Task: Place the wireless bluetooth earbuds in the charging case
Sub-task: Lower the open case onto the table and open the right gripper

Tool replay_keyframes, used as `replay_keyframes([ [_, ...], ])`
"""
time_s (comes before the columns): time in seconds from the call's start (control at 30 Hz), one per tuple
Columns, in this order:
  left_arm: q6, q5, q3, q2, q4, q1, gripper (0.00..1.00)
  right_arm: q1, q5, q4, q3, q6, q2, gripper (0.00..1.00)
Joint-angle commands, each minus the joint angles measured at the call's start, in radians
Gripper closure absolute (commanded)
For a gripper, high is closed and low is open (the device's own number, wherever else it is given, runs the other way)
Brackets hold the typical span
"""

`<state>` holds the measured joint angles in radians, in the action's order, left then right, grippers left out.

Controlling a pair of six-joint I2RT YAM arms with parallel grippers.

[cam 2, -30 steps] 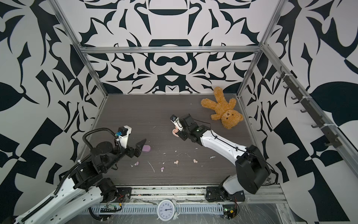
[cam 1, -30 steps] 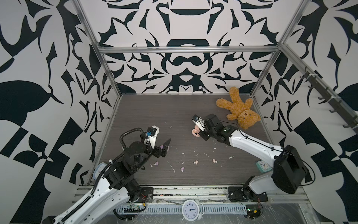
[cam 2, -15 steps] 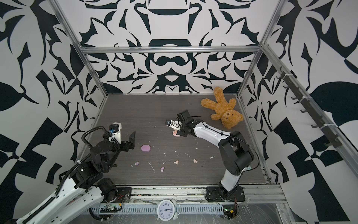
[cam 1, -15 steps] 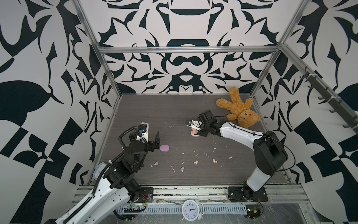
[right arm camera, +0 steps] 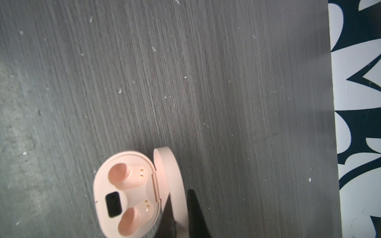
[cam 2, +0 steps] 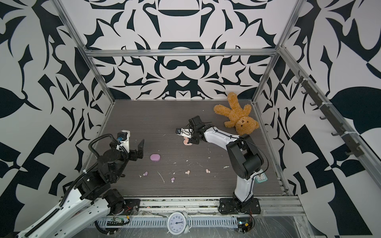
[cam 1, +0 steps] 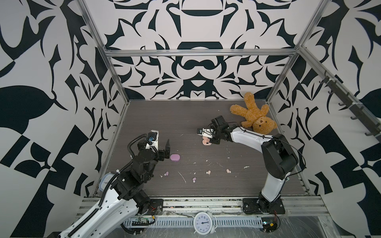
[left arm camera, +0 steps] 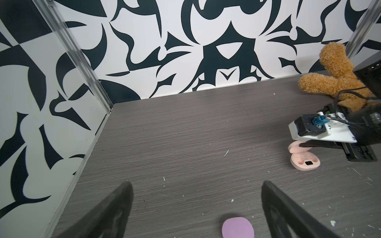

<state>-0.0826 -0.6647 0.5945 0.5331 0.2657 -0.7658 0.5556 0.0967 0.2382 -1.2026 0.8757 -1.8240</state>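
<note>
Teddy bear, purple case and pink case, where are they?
Fuzzy brown teddy bear [cam 1: 253,115]: in a top view, on its tummy.
Closed lilac oval plastic case [cam 1: 175,157]: in a top view, middle of its lid.
Open peach-pink plastic charging case [right arm camera: 137,193]: right wrist view, base between the two pockets.

Grey table [cam 1: 185,115] — bear [cam 1: 254,118], pink case [cam 1: 206,142], lilac case [cam 1: 175,157], earbuds [cam 1: 166,173], scraps [cam 1: 182,177]

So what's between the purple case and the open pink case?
Just bare grey tabletop lies between the purple case and the pink case, as both top views show.
</note>
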Motion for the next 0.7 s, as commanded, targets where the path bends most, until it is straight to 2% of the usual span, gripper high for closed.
replay_keyframes([
  [0.0, 0.001, 0.009, -0.014, 0.004, -0.022, 0.003, 0.01, 0.001, 0.008, -0.008, -0.030, -0.005, -0.001, 1.00],
  [0.67, 0.000, 0.045, -0.012, 0.018, -0.020, 0.003, 0.01, 0.002, -0.013, -0.025, -0.011, -0.044, -0.026, 1.00],
])
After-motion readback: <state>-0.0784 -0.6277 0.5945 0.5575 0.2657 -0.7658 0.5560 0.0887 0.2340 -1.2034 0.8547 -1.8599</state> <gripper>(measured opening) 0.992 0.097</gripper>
